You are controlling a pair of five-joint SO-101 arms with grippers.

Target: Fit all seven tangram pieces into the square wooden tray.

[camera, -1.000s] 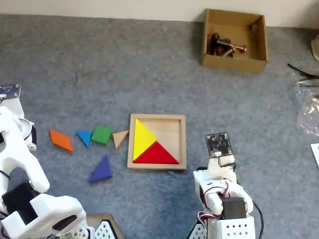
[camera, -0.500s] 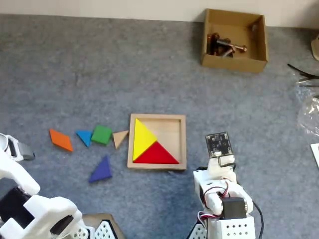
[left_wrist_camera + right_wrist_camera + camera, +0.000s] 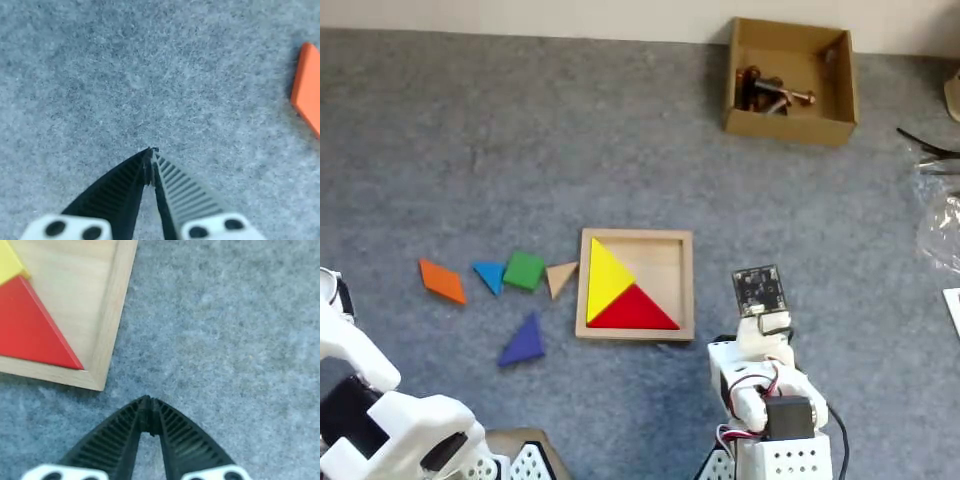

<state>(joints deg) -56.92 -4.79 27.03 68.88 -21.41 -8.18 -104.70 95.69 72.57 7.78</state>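
Observation:
The square wooden tray (image 3: 682, 283) lies mid-table and holds a yellow triangle (image 3: 606, 276) and a red triangle (image 3: 635, 309). To its left on the carpet lie a tan triangle (image 3: 560, 276), a green square (image 3: 524, 270), a small blue triangle (image 3: 491, 274), an orange parallelogram (image 3: 442, 281) and a purple triangle (image 3: 524, 341). My left gripper (image 3: 151, 152) is shut over bare carpet, with the orange parallelogram (image 3: 306, 91) off to one side. My right gripper (image 3: 149, 403) is shut just off the tray's corner (image 3: 107, 365), near the red triangle (image 3: 30, 330). The right arm (image 3: 765, 385) stands right of the tray.
A cardboard box (image 3: 790, 82) with metal parts sits at the back right. Cables and a plastic bag (image 3: 938, 200) lie at the right edge. The left arm's white body (image 3: 380, 420) fills the front left corner. Grey carpet covers the table.
The left arm has drawn back toward the front left corner, away from the pieces. The right arm and all pieces have stayed put.

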